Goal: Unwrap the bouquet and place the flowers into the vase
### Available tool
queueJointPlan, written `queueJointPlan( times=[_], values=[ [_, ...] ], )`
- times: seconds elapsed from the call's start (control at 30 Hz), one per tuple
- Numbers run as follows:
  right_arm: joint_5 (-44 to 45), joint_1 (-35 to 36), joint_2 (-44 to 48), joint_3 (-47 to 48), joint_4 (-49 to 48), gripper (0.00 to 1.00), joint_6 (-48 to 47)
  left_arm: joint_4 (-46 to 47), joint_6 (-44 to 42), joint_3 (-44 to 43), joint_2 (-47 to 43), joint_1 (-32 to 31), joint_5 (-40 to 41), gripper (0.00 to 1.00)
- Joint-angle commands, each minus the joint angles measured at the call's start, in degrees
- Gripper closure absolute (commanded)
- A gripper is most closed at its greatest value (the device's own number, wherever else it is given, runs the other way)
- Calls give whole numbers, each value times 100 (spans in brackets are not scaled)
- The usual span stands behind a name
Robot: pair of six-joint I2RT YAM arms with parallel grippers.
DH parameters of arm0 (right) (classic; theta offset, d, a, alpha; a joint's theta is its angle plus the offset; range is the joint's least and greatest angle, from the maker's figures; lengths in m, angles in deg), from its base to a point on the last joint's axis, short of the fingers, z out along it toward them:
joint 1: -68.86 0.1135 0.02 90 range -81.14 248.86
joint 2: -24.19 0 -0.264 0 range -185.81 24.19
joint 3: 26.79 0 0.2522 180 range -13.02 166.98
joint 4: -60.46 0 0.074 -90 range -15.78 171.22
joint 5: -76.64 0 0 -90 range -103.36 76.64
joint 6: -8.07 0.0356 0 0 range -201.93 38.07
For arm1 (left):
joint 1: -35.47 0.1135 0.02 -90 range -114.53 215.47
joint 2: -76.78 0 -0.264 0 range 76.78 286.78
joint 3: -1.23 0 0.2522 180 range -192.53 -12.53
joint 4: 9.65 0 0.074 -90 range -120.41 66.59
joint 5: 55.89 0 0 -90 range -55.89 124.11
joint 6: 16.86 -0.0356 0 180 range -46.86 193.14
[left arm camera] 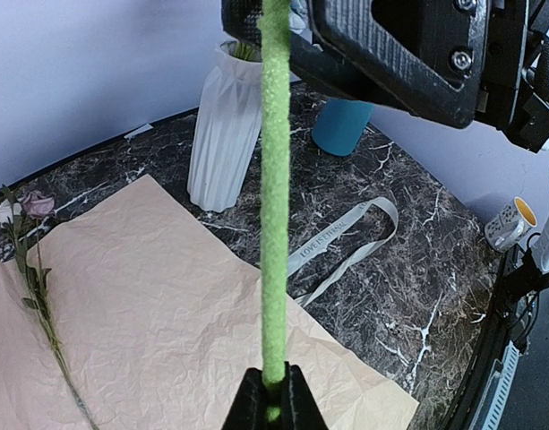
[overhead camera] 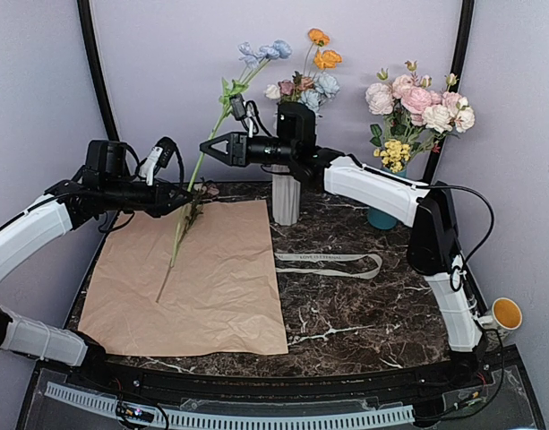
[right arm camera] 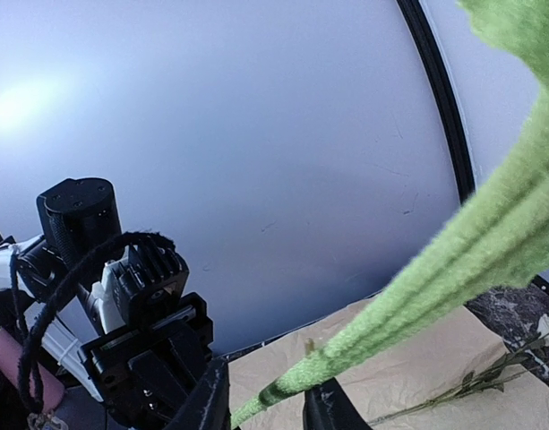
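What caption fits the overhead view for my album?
Left gripper holds a flower stem, right gripper flanking it, beside the white vase.

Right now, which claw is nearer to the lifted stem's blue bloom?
Right. The right claw brackets the stem partway below the blue bloom; the left claw grips it farther down.

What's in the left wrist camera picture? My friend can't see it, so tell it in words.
A fuzzy green flower stem stands straight up the middle, pinched at the bottom by the black tips of the left hand. Behind it, a white ribbed vase, a cream ribbon and crinkled tan paper sit on a dark marble table.
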Motion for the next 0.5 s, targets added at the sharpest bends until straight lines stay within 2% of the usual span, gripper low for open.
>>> queueJointPlan(
  times=[0.0, 0.33, 0.47],
  values=[
    [-145, 48, 108, 321, -312, 78, -21, 249, 35, -150, 24, -12, -262, 100],
    [-200, 39, 98, 387, -344, 88, -20, 355, -34, -161, 107, -43, -338, 100],
    [-205, 38, 135, 393, -334, 100, -40, 253, -155, -194, 190, -96, -213, 100]
  ],
)
